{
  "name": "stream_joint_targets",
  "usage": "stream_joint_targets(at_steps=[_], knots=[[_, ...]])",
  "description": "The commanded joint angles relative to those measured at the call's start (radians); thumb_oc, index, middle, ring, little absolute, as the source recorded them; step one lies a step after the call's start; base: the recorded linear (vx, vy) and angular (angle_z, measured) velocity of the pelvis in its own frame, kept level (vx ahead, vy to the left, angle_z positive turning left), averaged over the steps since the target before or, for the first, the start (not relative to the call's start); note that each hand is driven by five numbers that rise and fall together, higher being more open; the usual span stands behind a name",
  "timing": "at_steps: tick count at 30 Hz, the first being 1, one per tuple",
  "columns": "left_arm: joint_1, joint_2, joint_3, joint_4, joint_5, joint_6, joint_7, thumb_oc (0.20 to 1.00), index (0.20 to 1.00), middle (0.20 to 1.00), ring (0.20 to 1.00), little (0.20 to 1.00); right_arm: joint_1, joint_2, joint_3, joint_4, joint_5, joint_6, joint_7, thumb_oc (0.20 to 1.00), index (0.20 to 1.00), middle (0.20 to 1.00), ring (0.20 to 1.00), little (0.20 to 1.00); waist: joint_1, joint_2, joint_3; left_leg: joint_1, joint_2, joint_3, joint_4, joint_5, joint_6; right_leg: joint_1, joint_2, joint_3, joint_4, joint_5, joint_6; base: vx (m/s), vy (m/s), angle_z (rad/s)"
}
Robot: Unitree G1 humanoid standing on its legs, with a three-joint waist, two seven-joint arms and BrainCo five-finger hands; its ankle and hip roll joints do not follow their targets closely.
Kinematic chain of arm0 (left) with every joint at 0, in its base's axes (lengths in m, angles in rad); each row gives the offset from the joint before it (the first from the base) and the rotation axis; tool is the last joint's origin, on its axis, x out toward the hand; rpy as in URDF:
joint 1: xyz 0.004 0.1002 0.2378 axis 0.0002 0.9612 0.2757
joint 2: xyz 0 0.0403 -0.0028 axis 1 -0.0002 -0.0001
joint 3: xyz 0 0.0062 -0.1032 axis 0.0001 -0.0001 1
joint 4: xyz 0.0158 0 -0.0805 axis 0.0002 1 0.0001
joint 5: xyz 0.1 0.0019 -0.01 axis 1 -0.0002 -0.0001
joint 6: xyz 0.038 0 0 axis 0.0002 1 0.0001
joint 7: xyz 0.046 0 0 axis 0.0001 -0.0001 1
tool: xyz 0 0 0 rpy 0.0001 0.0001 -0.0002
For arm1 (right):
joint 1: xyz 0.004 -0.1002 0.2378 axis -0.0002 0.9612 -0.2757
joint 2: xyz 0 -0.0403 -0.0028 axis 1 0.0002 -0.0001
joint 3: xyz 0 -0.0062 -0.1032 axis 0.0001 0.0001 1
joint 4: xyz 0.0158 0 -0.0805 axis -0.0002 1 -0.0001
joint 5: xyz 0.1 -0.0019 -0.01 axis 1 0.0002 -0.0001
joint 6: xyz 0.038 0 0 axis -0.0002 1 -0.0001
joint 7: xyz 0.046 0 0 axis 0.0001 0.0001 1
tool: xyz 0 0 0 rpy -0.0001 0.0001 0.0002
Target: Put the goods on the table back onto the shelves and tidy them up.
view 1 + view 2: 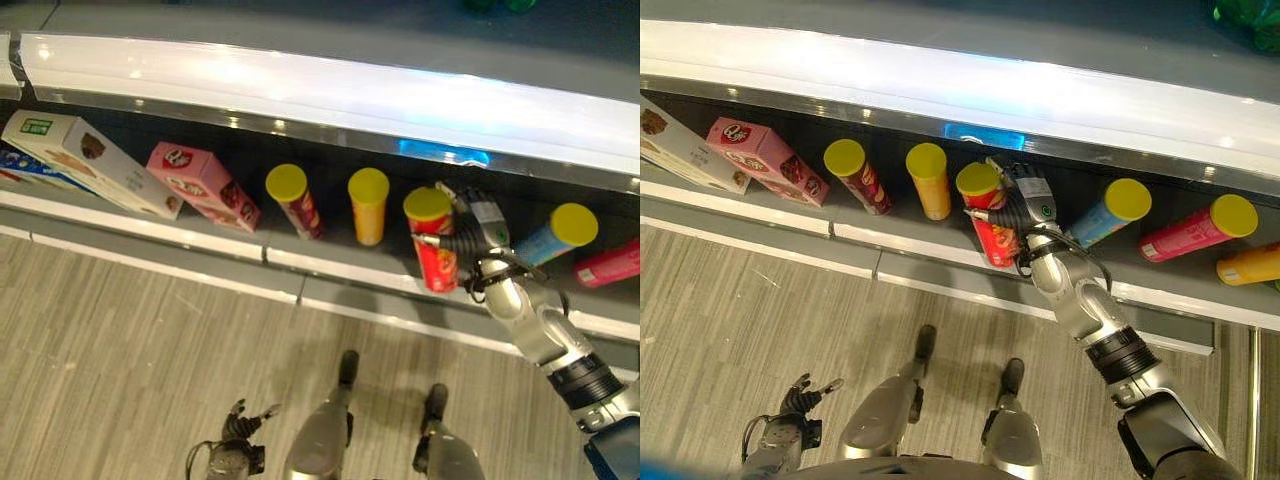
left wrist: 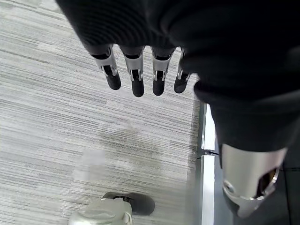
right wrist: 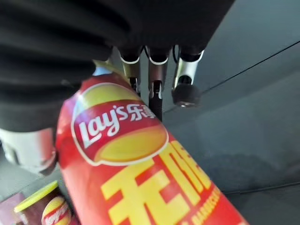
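Observation:
A red crisp can with a yellow lid (image 1: 437, 250) stands tilted on the dark lower shelf (image 1: 330, 255), between an orange can and a blue can. My right hand (image 1: 1025, 210) reaches in from the lower right and wraps the can from its right side. Up close, the red can (image 3: 140, 164) lies between the thumb and the fingers (image 3: 157, 79). My left hand (image 1: 235, 445) hangs low over the floor at the bottom left, its fingers (image 2: 136, 79) relaxed and holding nothing.
Along the shelf from the left lie a white box (image 1: 90, 160), a pink box (image 1: 205, 185), a dark red can (image 1: 295, 200), an orange can (image 1: 368, 205), a blue can (image 1: 555, 235), a pink can (image 1: 610, 262) and an orange one (image 1: 1250, 265). A white shelf board (image 1: 330, 90) overhangs them.

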Motion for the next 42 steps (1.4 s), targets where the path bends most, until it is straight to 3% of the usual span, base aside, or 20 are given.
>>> stream_joint_targets(at_steps=[1, 9, 21, 42], knots=[[0.008, 0.027, -0.052, 0.007, -0.009, -0.023, 0.035, 1.0, 1.0, 1.0, 1.0, 1.0, -0.045, 0.019, -0.034, -0.033, -0.027, -0.022, -0.111, 0.2, 0.2, 0.2, 0.2, 0.2, 0.0, -0.01, -0.044, -0.019, 0.041, -0.01, 0.109, -0.159, -0.031, -0.016, -0.124, -0.011, 0.115, -0.073, 0.09, -0.05, -0.006, 0.05], [-0.006, 0.055, -0.104, -0.053, 0.001, -0.034, 0.037, 1.0, 1.0, 1.0, 1.0, 1.0, -0.101, 0.02, -0.064, -0.068, -0.051, -0.019, -0.196, 0.2, 0.2, 0.2, 0.2, 0.2, 0.014, 0.034, 0.028, -0.117, 0.032, -0.041, 0.204, -0.172, -0.035, -0.079, -0.125, -0.011, 0.168, -0.098, 0.073, -0.07, -0.014, 0.1], [-0.01, 0.07, -0.122, -0.112, -0.002, -0.043, 0.028, 1.0, 1.0, 1.0, 1.0, 1.0, -0.155, -0.029, -0.137, -0.097, -0.101, 0.013, -0.26, 0.2, 0.2, 0.2, 0.2, 0.2, 0.023, 0.079, 0.066, -0.19, 0.014, -0.067, 0.243, -0.172, -0.037, -0.149, -0.128, -0.003, 0.219, -0.123, 0.061, -0.05, 0.005, 0.04], [-0.03, 0.081, -0.143, -0.148, -0.008, -0.048, 0.016, 1.0, 1.0, 1.0, 1.0, 1.0, -0.205, -0.102, -0.217, -0.117, -0.114, 0.047, -0.316, 0.2, 0.2, 0.2, 0.2, 0.2, 0.014, 0.129, 0.111, -0.236, 0.001, -0.077, 0.281, -0.185, -0.037, -0.205, -0.142, -0.002, 0.278, -0.155, 0.052, 0.0, 0.001, 0.01]])
